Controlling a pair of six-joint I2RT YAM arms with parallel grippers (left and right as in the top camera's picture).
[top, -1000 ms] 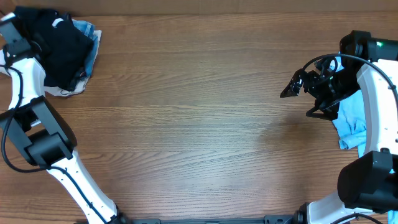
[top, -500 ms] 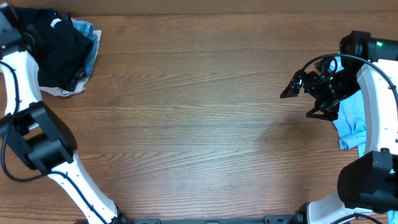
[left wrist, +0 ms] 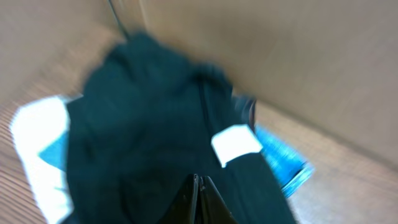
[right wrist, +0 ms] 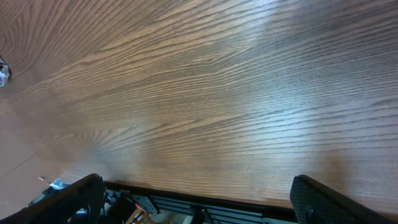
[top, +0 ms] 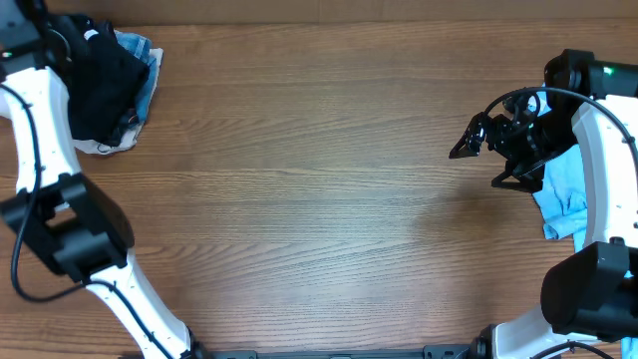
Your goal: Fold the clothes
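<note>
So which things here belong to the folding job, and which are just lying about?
Job: crumpled black cotton T-shirt with small white label, far left corner.
Lying about: light blue and white fabric at its edges; light blue cloth beside the right arm.

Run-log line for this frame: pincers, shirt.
left pincer: shut, tip at black T-shirt, grip unclear | right pincer: open, empty, above table | black T-shirt: crumpled, unfolded, far-left corner

Overhead looks straight down on the whole worktop [top: 329, 199]; left wrist views its corner clothes [left wrist: 143, 143] closely, right wrist bare wood.
</note>
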